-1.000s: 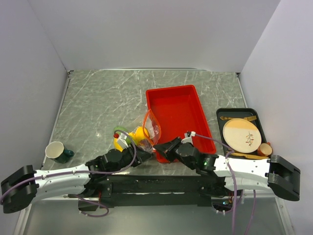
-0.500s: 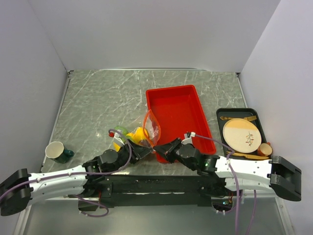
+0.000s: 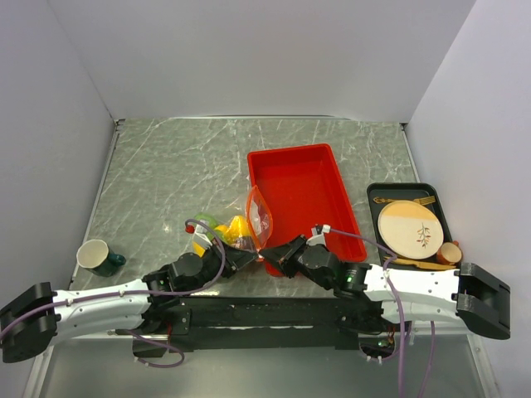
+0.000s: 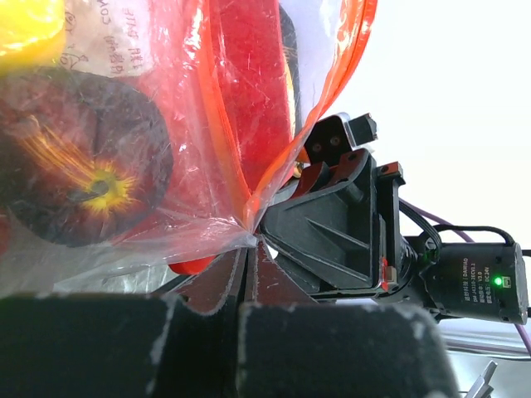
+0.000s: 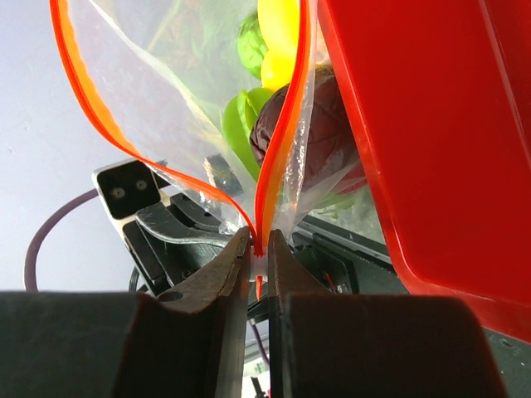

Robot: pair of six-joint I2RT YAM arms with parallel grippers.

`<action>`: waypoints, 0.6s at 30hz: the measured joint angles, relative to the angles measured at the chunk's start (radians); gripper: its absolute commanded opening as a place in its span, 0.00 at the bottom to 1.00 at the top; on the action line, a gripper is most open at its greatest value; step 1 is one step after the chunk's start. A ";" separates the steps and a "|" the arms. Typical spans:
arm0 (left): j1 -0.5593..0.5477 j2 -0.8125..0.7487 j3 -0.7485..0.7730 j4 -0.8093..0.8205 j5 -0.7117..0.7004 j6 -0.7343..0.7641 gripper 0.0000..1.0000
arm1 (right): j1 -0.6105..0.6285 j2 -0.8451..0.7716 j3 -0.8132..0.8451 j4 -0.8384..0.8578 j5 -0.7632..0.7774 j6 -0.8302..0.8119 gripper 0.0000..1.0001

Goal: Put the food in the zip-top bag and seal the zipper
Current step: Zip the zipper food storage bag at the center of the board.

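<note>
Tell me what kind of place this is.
Likely a robot test bench: white walls enclose a marble-look tabletop, a left arm and right arm sit at its near edge, and the zip-top bag holds toy food.

Dark print runs sideways across the zip-top bag [image 4: 124, 33], at about eleven o'clock in the left wrist view. The crinkled plastic warps its letters too much to read. At four o'clock, a small white marking on the black motor housing [image 4: 473, 278] is too tiny to make out.
</note>
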 measured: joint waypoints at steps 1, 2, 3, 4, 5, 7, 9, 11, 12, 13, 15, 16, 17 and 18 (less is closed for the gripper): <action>-0.001 0.000 0.000 0.000 0.000 0.000 0.01 | 0.001 0.000 0.000 0.000 0.000 0.000 0.00; -0.002 0.000 0.000 0.000 0.000 0.001 0.01 | 0.001 0.000 0.000 0.000 0.000 0.000 0.02; -0.002 0.003 0.000 0.001 0.000 0.003 0.01 | 0.001 0.000 0.000 -0.001 0.000 0.000 0.06; -0.002 0.005 0.000 0.002 0.001 0.005 0.01 | 0.001 0.000 0.000 -0.003 -0.001 0.000 0.11; -0.003 0.006 0.000 0.002 0.002 0.009 0.01 | 0.001 0.000 0.000 -0.008 -0.002 -0.002 0.21; -0.005 0.014 0.000 0.002 0.007 0.022 0.01 | 0.001 0.000 0.005 -0.028 -0.006 -0.014 0.24; -0.007 0.019 0.000 0.000 0.012 0.032 0.01 | 0.001 0.000 0.021 -0.064 -0.011 -0.037 0.25; -0.008 0.019 0.000 0.001 0.013 0.039 0.01 | 0.002 0.001 0.051 -0.105 -0.018 -0.071 0.25; -0.008 0.017 0.000 0.001 0.014 0.043 0.01 | 0.002 0.000 0.064 -0.123 -0.019 -0.091 0.25; -0.008 0.013 0.000 0.000 0.015 0.049 0.01 | 0.002 -0.001 0.075 -0.140 -0.020 -0.111 0.27; -0.008 0.001 0.000 -0.009 0.020 0.055 0.01 | 0.002 -0.007 0.089 -0.166 -0.028 -0.148 0.28; -0.009 -0.009 0.000 -0.017 0.020 0.057 0.01 | -0.002 -0.011 0.091 -0.172 -0.039 -0.166 0.28; -0.009 -0.023 0.000 -0.029 0.020 0.058 0.01 | -0.008 -0.016 0.091 -0.178 -0.054 -0.181 0.27; -0.009 -0.039 0.000 -0.043 0.021 0.058 0.01 | -0.012 -0.019 0.091 -0.182 -0.067 -0.193 0.27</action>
